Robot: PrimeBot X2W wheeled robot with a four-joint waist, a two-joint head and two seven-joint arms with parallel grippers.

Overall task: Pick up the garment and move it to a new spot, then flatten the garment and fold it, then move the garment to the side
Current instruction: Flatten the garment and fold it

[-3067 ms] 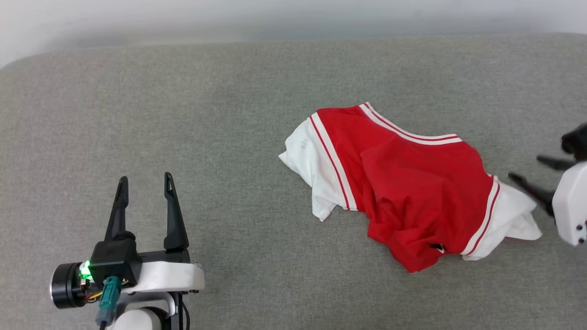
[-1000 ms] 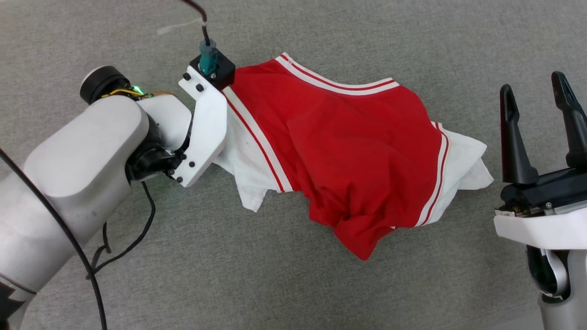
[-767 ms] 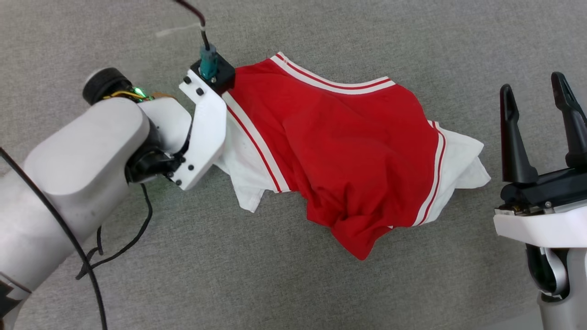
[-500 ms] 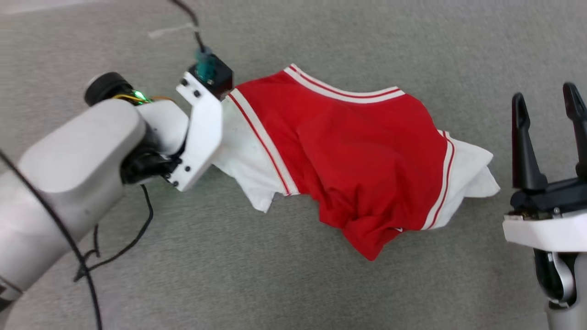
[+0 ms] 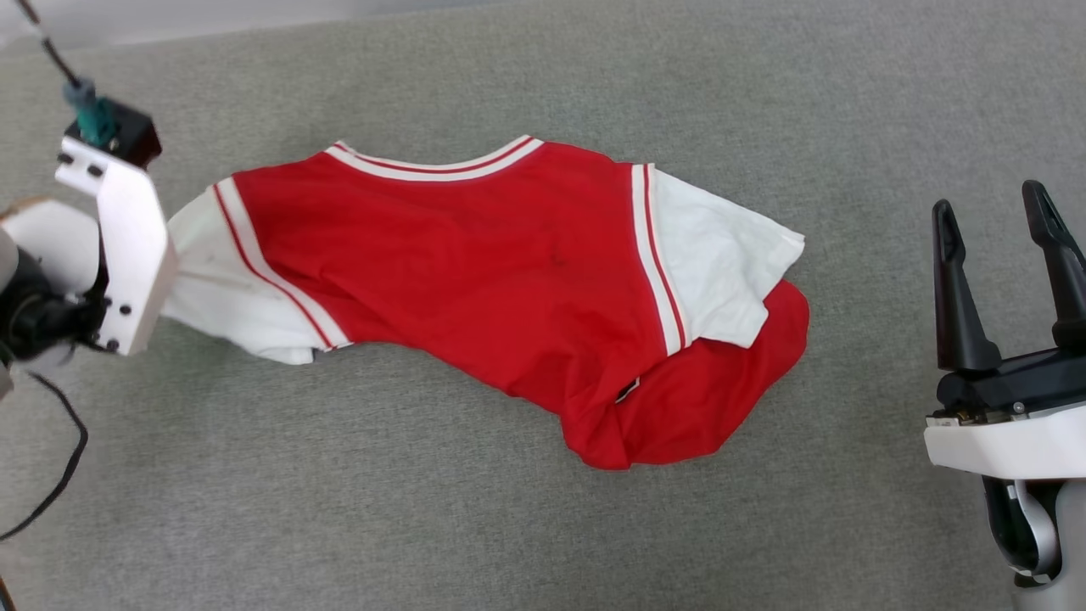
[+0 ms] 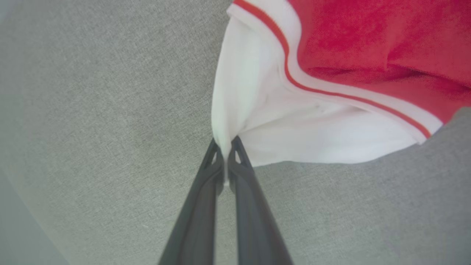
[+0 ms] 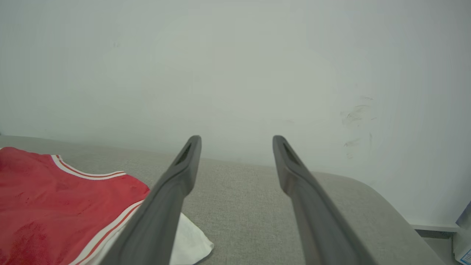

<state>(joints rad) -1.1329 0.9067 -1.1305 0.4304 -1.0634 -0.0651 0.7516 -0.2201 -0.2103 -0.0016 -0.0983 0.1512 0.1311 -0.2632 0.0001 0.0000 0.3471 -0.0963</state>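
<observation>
The garment (image 5: 475, 280), a red jersey with white sleeves and striped trim, lies stretched across the grey surface, its numerals hidden. My left gripper (image 6: 225, 145) is shut on the edge of one white sleeve (image 6: 257, 121); in the head view its white wrist bracket (image 5: 119, 246) sits at the far left, right at that sleeve (image 5: 212, 288). My right gripper (image 5: 993, 212) stands open at the right, apart from the other white sleeve (image 5: 721, 255), fingers pointing up. The right wrist view shows the red fabric (image 7: 55, 198) at its lower left.
The grey cushioned surface (image 5: 424, 526) runs all around the jersey. A pale wall (image 7: 235, 66) stands behind its far edge. A black cable (image 5: 51, 475) hangs from my left arm at the lower left.
My left gripper has dragged the garment leftwards by its sleeve, and the jersey has stretched out and lies flatter, with a red lower part now showing under the right sleeve. The head camera has also shifted.
</observation>
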